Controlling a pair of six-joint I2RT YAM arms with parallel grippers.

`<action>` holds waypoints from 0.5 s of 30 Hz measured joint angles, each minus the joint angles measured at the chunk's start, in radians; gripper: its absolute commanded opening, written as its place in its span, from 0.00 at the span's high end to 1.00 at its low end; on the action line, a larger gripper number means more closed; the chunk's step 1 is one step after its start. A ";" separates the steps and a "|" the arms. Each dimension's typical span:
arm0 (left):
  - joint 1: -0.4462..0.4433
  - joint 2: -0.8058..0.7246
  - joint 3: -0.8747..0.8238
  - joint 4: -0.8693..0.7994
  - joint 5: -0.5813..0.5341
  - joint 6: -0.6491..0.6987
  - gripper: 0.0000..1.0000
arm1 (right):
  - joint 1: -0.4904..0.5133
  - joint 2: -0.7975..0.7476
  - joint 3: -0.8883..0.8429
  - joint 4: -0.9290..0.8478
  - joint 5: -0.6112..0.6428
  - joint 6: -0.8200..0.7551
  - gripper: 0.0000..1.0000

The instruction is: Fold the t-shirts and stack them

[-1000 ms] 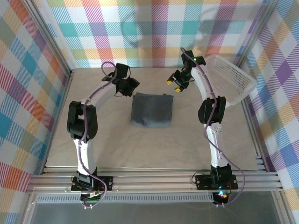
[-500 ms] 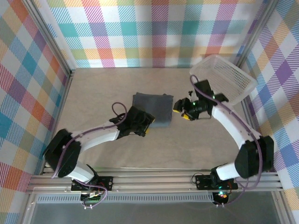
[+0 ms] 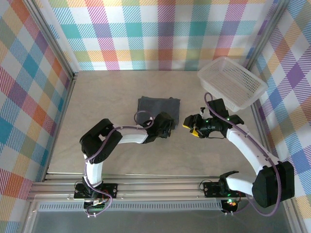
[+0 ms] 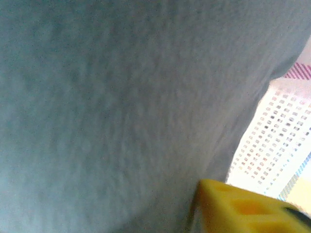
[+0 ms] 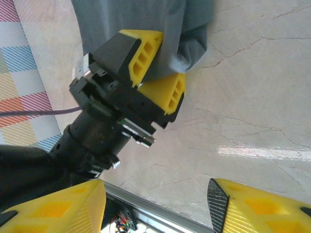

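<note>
Left gripper [image 5: 167,60] has its yellow fingers [image 5: 146,51] closing on the near edge of the t-shirt [image 3: 156,108], close to its right corner. One finger lies above the fabric and one beneath, low on the table [image 3: 107,102]. Right gripper [image 3: 190,128] hangs just beside it to the right, jaws parted over bare tabletop, holding nothing and apart from the cloth. From the left claw the folded dark grey bundle stretches away toward the far wall and a little leftward. It looks slightly wider than deep, so its long axis likely runs left to right. By my judgement the left arm is placed to lift that edge, while the right would have to move left to reach it. Farther off, a white basket [image 3: 233,80] sits in the far right corner.
</note>
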 measured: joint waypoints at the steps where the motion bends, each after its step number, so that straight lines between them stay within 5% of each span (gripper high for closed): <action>1: 0.002 0.014 0.005 0.008 -0.010 -0.007 0.85 | -0.001 -0.002 0.000 0.000 -0.002 0.000 0.42; 4: 0.019 0.042 0.005 0.027 -0.029 -0.013 0.99 | -0.002 -0.003 0.000 -0.002 -0.006 0.000 0.42; 8: 0.090 0.024 -0.019 0.034 -0.020 0.009 1.00 | -0.011 -0.003 0.020 -0.016 -0.006 -0.001 0.43; 15: 0.467 -0.069 -0.072 -0.010 0.079 0.195 1.00 | -0.021 -0.002 0.047 -0.018 -0.006 0.000 0.44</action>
